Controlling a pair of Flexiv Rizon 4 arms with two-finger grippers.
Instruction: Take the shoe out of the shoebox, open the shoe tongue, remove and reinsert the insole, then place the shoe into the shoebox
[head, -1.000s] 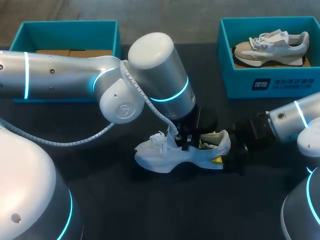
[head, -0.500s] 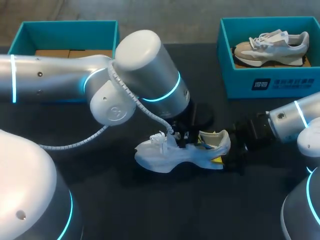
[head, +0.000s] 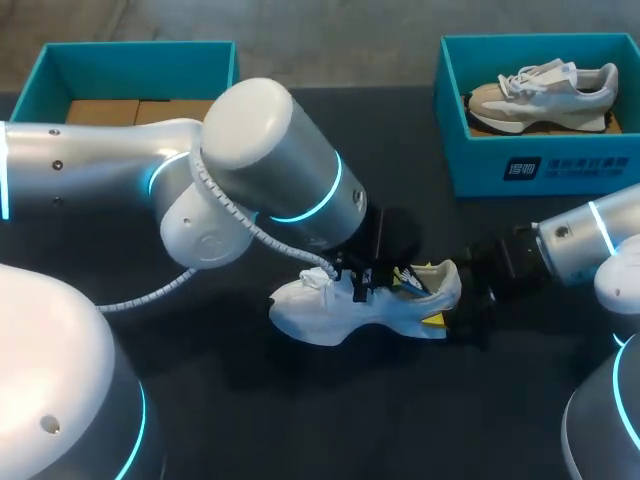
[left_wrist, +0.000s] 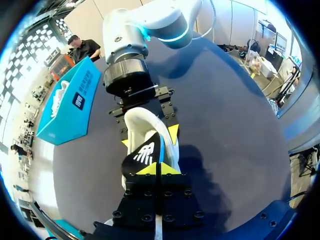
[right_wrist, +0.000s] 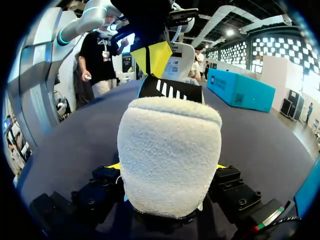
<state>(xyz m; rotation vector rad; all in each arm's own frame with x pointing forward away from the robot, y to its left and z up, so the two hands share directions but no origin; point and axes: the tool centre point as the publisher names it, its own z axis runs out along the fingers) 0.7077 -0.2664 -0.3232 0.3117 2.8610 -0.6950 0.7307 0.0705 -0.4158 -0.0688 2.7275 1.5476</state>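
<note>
Our right gripper (right_wrist: 167, 166) clamps the white shoe (head: 360, 305) by its heel, mid-frame on the dark bench (head: 300, 420). Our left gripper (left_wrist: 157, 169) pinches its logo-printed black insole (left_wrist: 144, 156). The teal shoebox (head: 580, 170), upper right, bears a dark label (head: 520, 168).

Bare black desk (head: 330, 420) lies open in front of the white lace-up shoe (head: 310, 315) — the bulky silver left arm (head: 270, 165) blocks it from above, the right pincer (head: 447, 305) crowds its heel.

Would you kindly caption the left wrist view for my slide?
Left pincer grips the black insole; right pincer clamps the white sneaker by its heel.
</note>
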